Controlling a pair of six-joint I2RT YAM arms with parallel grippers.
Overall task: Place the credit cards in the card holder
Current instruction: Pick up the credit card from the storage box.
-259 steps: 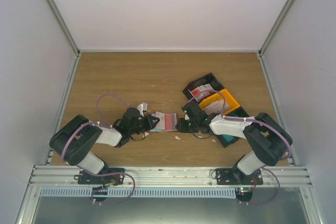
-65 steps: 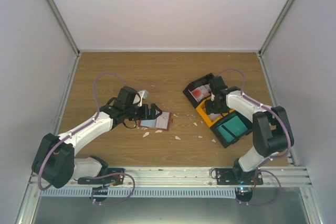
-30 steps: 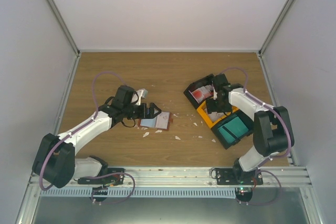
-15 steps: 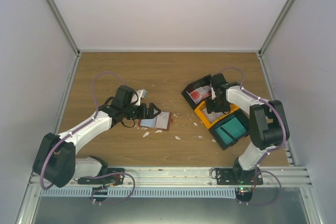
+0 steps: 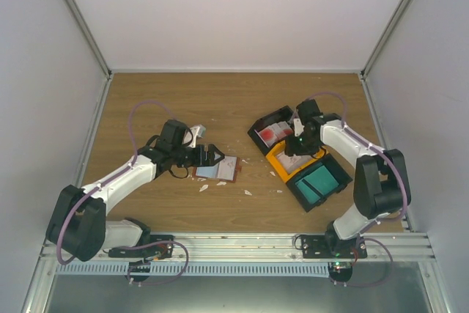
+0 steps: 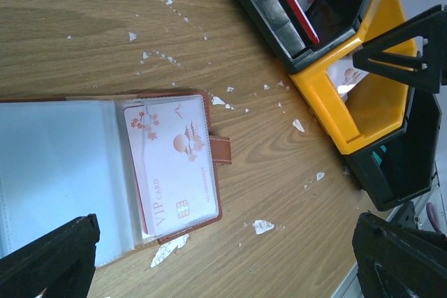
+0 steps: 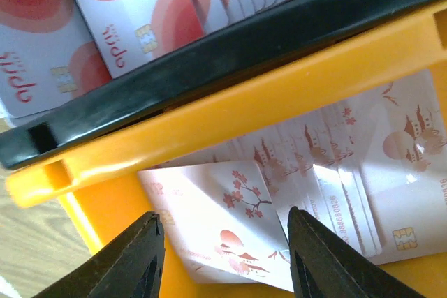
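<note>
The holder (image 6: 63, 165) lies open at the left of the left wrist view, with a pink-white card (image 6: 174, 165) on its right page. In the top view it sits left of centre, where the left gripper (image 5: 214, 155) hovers by it, fingers spread wide and gripping nothing. Right of centre, the right gripper (image 7: 223, 270) hangs over the yellow bin (image 7: 209, 113), fingers apart and empty, above loose pink-white cards (image 7: 335, 165). Red-and-white cards (image 7: 126, 5) fill the black bin (image 7: 209, 68) at the top of the right wrist view.
</note>
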